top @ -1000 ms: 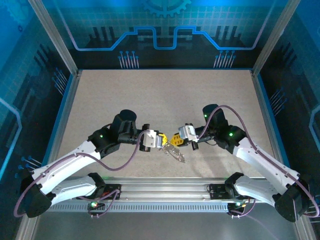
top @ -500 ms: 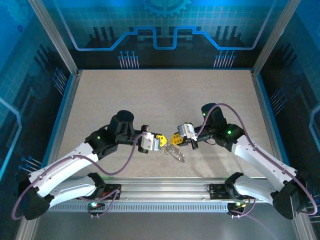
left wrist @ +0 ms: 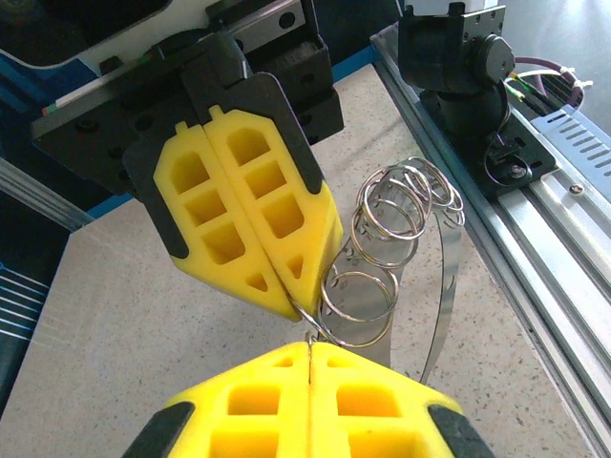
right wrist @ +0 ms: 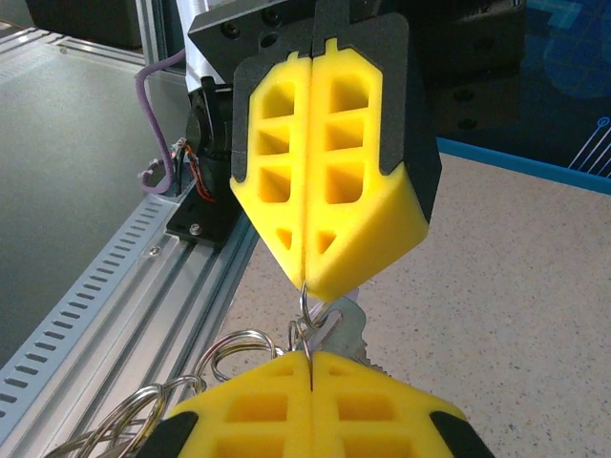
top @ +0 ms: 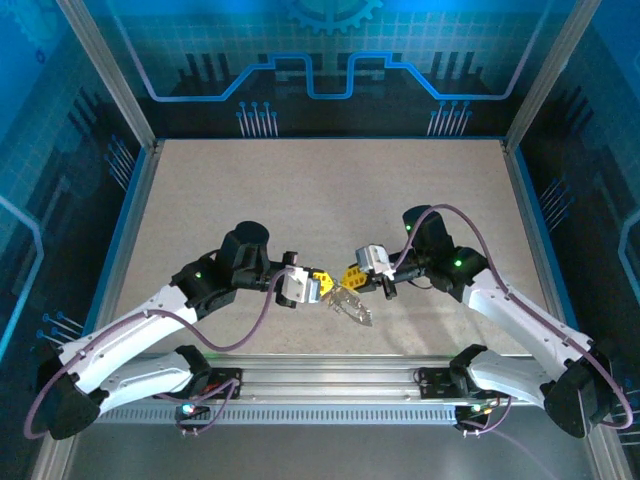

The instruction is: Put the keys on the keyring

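Top external: keyring [top: 350, 305] between the grippers.

keyring [top: 352, 306] between left gripper [top: 326, 287], right gripper [top: 347, 277]

Silver keyring [left wrist: 374, 269]; several linked loops; aloft

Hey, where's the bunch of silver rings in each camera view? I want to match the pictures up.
Top external: silver rings low centre, between left pincer and right pincer.
Left wrist: the rings right of centre.
Right wrist: the rings bottom left.
Shared landmark: the aluminium rail along the table's near edge.
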{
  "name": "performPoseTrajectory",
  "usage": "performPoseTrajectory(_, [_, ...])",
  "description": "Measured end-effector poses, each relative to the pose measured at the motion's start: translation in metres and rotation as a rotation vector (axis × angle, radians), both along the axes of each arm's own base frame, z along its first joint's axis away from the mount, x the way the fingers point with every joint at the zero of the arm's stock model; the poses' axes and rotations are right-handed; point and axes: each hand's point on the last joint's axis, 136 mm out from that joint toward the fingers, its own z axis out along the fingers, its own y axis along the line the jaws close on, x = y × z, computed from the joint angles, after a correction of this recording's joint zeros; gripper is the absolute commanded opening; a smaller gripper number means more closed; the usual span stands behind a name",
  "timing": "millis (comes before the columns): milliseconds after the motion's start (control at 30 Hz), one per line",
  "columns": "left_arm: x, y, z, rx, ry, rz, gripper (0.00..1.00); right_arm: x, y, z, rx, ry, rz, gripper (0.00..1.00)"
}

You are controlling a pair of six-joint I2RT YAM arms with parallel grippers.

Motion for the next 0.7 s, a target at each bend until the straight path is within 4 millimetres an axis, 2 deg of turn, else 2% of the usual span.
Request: performPoseTrajectory(700, [-0.0004,-0.0050,-0.0071,0.019,0.002,-0.002,0.00,0.0042,-0.0009,0.0011,0.003,0.060,-0.029,0.00])
